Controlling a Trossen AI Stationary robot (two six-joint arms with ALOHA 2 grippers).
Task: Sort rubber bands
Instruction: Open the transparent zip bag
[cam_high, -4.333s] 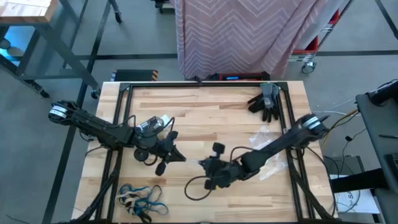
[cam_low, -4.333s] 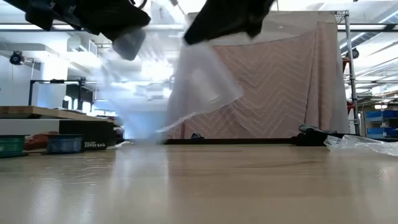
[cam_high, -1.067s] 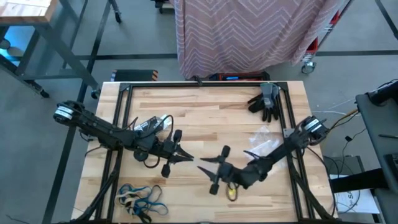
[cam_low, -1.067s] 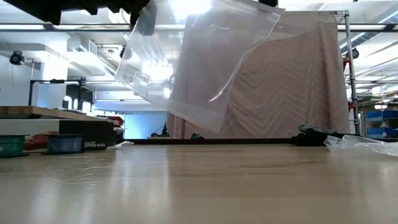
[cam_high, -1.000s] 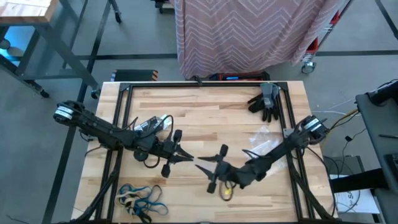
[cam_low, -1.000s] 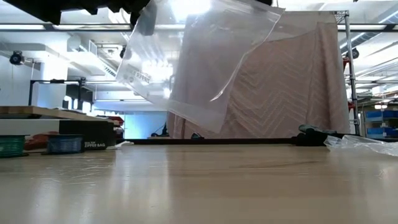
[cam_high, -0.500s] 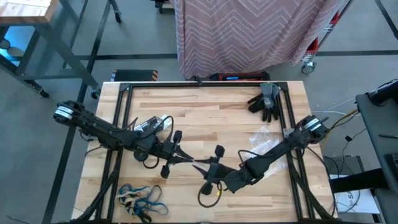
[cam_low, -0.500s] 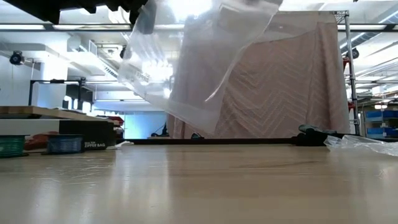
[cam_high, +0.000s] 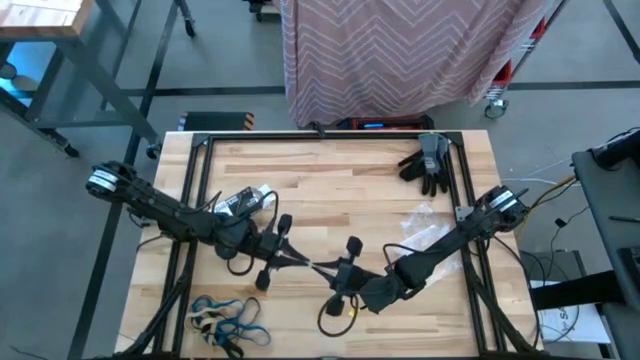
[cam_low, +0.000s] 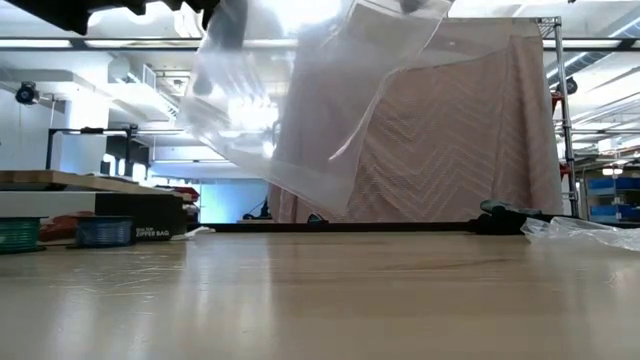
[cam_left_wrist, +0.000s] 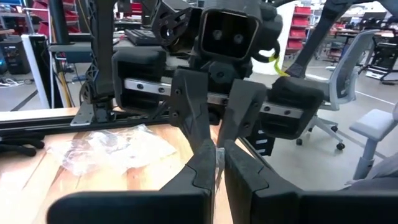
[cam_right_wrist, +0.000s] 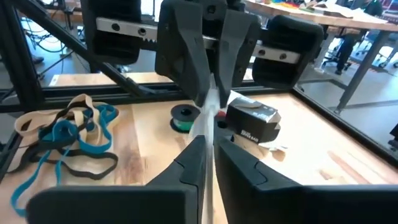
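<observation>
A clear plastic bag (cam_low: 320, 100) hangs above the table's middle between my two grippers. My left gripper (cam_high: 298, 262) comes in from the table's left and is shut on it. My right gripper (cam_high: 322, 268) faces it from the right, shut on the same bag. The rubber bands (cam_high: 225, 318), blue, tan and black loops, lie in a loose heap on the table near its front left corner. They show again in the right wrist view (cam_right_wrist: 62, 134). No gripper touches them. My left gripper pinches a thin strip of the bag's upper edge (cam_left_wrist: 218, 163) between its two fingers, reaching level from the table's left. The bag hangs below, clear of the table. My right gripper pinches the bag's upper edge (cam_right_wrist: 209, 118) between its two fingers, coming from the table's right and pointing slightly down, tip to tip with the left gripper's fingers. The bag (cam_low: 300, 160) hangs slack below both, off the wood.
Dark gloves (cam_high: 425, 165) lie at the far right corner. A second crinkled clear bag (cam_high: 430, 225) lies near the right edge. A box of zipper bags (cam_high: 245, 200) and a green roll (cam_right_wrist: 183, 118) sit behind the left arm. A black frame rims the table.
My right gripper has gone toward the left gripper, levelled out, and shut its spread fingers on the bag's upper edge. The hanging bag has swayed and crumpled a little at its top. My left gripper has kept its hold.
</observation>
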